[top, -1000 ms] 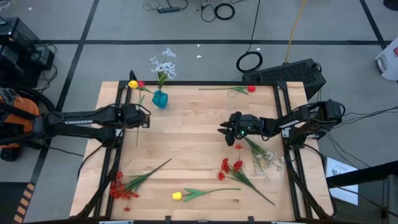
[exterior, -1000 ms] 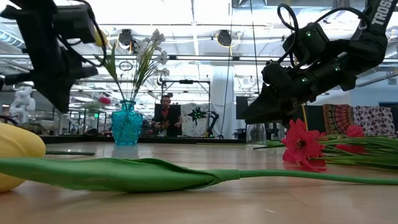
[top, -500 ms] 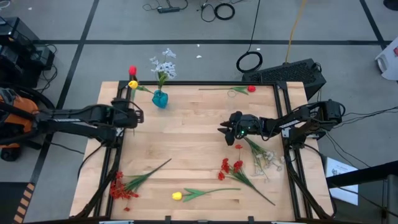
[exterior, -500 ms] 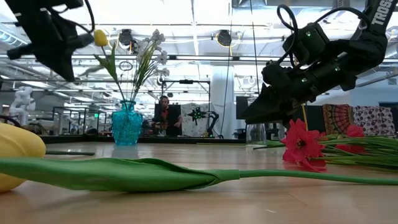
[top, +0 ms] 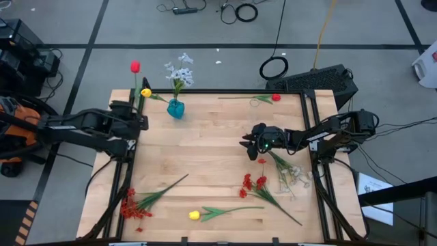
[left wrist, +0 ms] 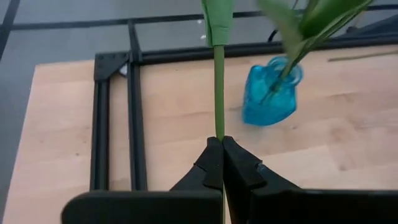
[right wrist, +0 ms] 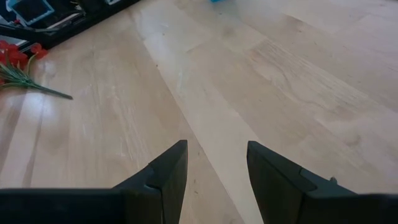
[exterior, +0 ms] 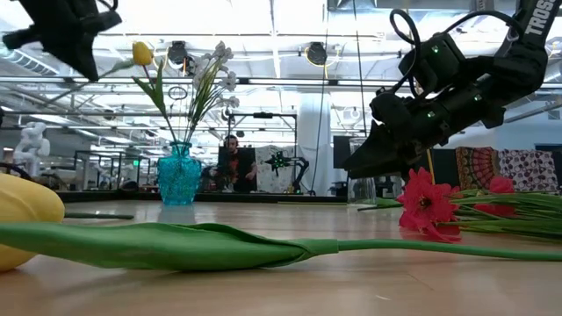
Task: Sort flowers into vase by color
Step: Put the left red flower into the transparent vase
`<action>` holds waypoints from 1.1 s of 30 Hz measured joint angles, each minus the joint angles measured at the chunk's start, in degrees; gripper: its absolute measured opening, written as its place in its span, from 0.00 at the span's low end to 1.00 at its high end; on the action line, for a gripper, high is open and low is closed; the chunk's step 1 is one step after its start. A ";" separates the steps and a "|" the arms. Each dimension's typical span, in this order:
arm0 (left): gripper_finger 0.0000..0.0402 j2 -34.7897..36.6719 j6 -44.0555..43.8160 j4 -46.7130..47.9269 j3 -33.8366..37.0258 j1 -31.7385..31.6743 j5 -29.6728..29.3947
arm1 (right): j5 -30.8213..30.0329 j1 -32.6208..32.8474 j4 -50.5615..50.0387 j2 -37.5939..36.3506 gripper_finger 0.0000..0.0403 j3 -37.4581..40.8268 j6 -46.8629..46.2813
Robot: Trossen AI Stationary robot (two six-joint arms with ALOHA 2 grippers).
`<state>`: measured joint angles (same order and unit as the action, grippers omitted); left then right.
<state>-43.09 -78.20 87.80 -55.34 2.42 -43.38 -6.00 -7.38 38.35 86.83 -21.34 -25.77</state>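
The vase (top: pixel 175 108), blue glass, stands near the table's (top: pixel 218 157) far edge and serves as the landmark. It already holds white flowers (top: pixel 179 69) and a yellow flower (top: pixel 145 92) leaning out toward the left arm's side. Just beside the vase, on the left arm's side, the left claw (left wrist: pixel 221 140) is clamped together on the green stem of a red tulip (top: pixel 135 67), held upright with its bloom above and beyond the vase.

By my reading the sort is partly done. Left on the table, well away from the vase: a red bunch (top: pixel 133 203) and a yellow tulip (top: pixel 194 215) along the near edge, red sprigs (top: pixel 254 183) and a pale bunch (top: pixel 293 174) toward the right arm's side, and one red flower (top: pixel 275 98) along the far edge.

The right claw (right wrist: pixel 216 163) hovers over the table's middle, its fingers apart and holding nothing.

Only the left wrist view shows the grip on the stem; the high view shows the scattered flowers; the low view shows the yellow bloom (exterior: pixel 142 53) standing above the vase's rim.
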 joint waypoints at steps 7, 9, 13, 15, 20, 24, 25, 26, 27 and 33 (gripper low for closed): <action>0.00 -0.02 6.67 1.52 -8.59 0.27 -1.22 | 0.00 0.00 -0.02 0.00 0.39 0.00 -0.05; 0.00 0.06 9.51 1.11 -10.64 0.27 -1.11 | 0.00 0.00 -0.02 0.00 0.39 0.00 -0.05; 0.00 0.02 17.16 -4.41 -12.71 0.45 0.72 | 0.00 0.00 -0.02 0.00 0.39 0.00 -0.02; 0.00 0.01 21.75 -9.57 -12.68 1.05 1.69 | 0.00 0.00 -0.02 0.00 0.39 0.00 -0.01; 0.00 -2.73 32.87 -23.60 -11.17 3.56 3.95 | -0.20 0.00 0.04 0.00 0.39 0.00 0.03; 0.00 -7.54 38.61 -31.97 -10.50 5.53 4.14 | -0.17 0.00 1.36 0.00 0.39 0.00 1.69; 0.00 -9.03 39.87 -34.02 -10.21 5.94 4.18 | -0.13 0.00 2.25 0.00 0.39 0.00 2.23; 0.00 -10.57 41.25 -36.01 -9.91 6.27 4.19 | -0.11 0.00 3.23 0.00 0.39 0.00 2.67; 0.00 -12.18 42.64 -38.03 -9.56 6.46 4.20 | -0.09 0.00 4.28 0.00 0.39 0.00 2.79; 0.00 -21.26 50.43 -52.73 -6.54 4.89 5.97 | 0.24 -0.09 6.41 -1.11 0.39 0.00 2.88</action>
<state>-64.35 -27.77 35.07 -61.88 7.31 -37.41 -5.75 -7.46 44.76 85.72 -21.34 -22.90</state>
